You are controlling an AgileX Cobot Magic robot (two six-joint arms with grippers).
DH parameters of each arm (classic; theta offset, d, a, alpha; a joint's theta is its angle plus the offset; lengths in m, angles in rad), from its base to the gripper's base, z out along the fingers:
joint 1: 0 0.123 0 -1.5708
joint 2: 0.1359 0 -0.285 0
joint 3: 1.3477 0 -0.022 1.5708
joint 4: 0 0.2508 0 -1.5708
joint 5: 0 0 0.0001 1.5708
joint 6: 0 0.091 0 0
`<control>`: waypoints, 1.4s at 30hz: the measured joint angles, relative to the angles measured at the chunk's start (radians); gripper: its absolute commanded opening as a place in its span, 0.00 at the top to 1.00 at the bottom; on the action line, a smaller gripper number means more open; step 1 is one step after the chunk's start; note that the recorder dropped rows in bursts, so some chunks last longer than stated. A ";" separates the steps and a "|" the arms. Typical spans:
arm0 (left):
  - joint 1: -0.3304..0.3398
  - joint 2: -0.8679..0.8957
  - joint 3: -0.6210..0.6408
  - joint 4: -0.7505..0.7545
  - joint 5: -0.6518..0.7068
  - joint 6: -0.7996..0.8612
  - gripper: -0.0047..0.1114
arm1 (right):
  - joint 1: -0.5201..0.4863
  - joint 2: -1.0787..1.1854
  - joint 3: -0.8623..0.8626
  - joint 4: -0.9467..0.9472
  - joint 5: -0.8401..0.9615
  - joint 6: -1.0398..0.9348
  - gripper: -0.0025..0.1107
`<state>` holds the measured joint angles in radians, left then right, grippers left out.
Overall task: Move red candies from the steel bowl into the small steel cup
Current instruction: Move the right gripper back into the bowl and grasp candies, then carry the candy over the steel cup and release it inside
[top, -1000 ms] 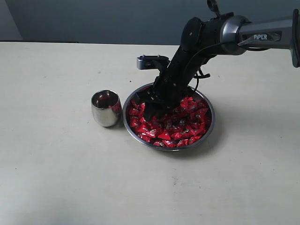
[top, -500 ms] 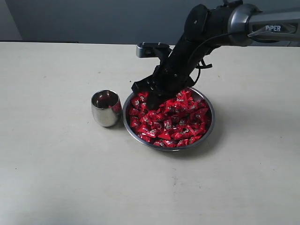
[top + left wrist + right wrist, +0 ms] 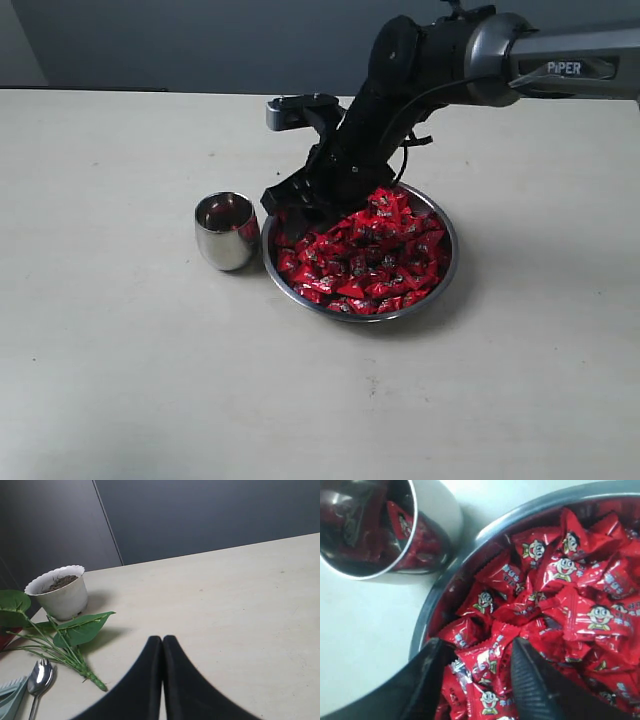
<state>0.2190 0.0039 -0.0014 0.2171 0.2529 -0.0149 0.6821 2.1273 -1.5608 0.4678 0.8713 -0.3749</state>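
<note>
The steel bowl (image 3: 452, 250) is heaped with red candies (image 3: 375, 255), and its rim (image 3: 434, 605) also shows in the right wrist view. Just left of it stands the small steel cup (image 3: 227, 232), whose wall (image 3: 440, 510) shows close to the bowl in the wrist view. Red shows inside the cup; I cannot tell whether it is candy or reflection. My right gripper (image 3: 288, 206) hangs over the bowl's left rim, raised above the heap. Its fingers (image 3: 535, 680) are partly open. My left gripper (image 3: 162, 641) is shut and empty, far from both vessels.
In the left wrist view a white plant pot (image 3: 60, 592), a green leafy stem (image 3: 80, 627) and a spoon (image 3: 40, 672) lie on the beige table (image 3: 240, 605). A dark wall runs behind the table.
My right gripper has risen out of the candy heap and shifted left toward the cup. The cup and bowl have not moved.
</note>
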 measured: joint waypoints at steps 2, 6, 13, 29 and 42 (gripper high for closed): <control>0.000 0.000 0.000 0.000 0.000 0.000 0.96 | 0.013 0.000 0.000 -0.049 -0.009 0.022 0.60; 0.000 0.000 0.000 0.000 0.000 0.000 0.96 | 0.025 0.028 0.000 -0.090 -0.009 0.054 0.60; 0.000 0.000 0.000 0.000 0.000 0.000 0.96 | 0.038 0.067 0.000 -0.138 -0.017 0.110 0.98; 0.000 0.000 0.000 0.000 0.000 0.000 0.96 | 0.038 -0.128 -0.002 -0.119 -0.059 0.134 0.97; 0.000 0.000 0.000 0.000 0.000 0.000 0.96 | 0.086 0.027 -0.226 0.105 -0.047 0.016 0.97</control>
<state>0.2190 0.0039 -0.0014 0.2171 0.2529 -0.0149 0.7678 2.1542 -1.7873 0.5723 0.8245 -0.3584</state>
